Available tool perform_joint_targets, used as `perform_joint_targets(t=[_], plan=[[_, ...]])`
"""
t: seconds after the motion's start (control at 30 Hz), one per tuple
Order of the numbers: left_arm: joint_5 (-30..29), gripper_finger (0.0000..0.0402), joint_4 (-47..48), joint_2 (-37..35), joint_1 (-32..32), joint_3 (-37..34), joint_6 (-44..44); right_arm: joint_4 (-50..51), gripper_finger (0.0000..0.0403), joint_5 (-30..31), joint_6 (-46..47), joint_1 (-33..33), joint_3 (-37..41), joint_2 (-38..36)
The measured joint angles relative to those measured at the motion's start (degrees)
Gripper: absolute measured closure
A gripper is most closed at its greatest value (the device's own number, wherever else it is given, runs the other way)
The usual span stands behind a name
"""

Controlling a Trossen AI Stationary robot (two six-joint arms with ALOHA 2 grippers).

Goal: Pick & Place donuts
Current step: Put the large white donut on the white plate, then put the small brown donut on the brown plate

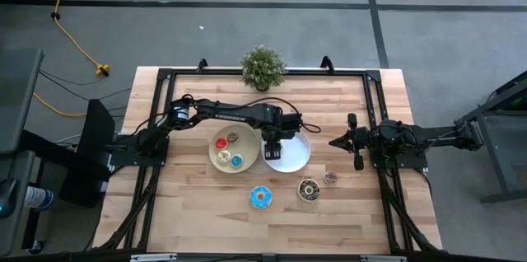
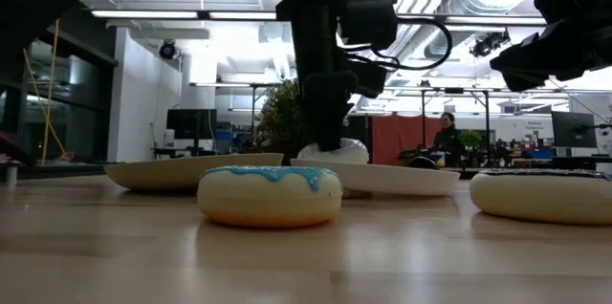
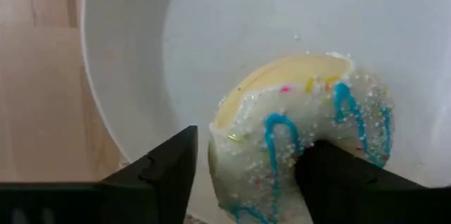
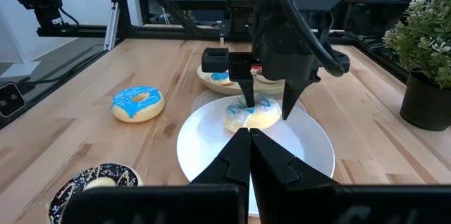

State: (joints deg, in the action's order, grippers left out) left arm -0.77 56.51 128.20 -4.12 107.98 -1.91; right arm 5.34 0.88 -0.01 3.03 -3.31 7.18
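White round plate (image 1: pixel 298 156) at the table's middle carries a white-iced sprinkled donut with blue drizzle (image 3: pixel 303 139); the left gripper (image 4: pixel 266 106) stands over it, jaws parted, one finger through the ring's hole; the right gripper (image 1: pixel 333 141) waits beside the plate, fingers pressed together.

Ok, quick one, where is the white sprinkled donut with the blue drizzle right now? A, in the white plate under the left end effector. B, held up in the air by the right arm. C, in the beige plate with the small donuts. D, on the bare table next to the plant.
A: the sprinkled donut lies in the white plate, with the left end effector straddling it.
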Motion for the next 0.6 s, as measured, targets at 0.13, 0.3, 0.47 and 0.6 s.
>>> perform_joint_targets(t=[0.13, 0.3, 0.47, 0.6], plan=[[-2.1, 0.0162, 0.9, 0.0, 0.0, 0.0, 0.01, 0.0, 0.0402, 0.0, -0.01, 0.01, 0.0, 0.0], [-3.27, 0.0142, 1.91, 0.0, 0.0, 0.02, 0.17, 0.0, 0.0402, 0.0, -0.01, 0.01, 0.0, 0.0], [-4.39, 0.0127, 4.97, -0.11, 0.0, 2.43, 0.9, 0.0, 0.0402, 0.0, 0.0, 0.01, 0.0, 0.0], [-4.8, 0.0116, 5.96, -0.09, 0.0, 4.36, 1.74, 0.0, 0.0402, 0.0, -0.02, 0.0, 0.0, 0.0]])
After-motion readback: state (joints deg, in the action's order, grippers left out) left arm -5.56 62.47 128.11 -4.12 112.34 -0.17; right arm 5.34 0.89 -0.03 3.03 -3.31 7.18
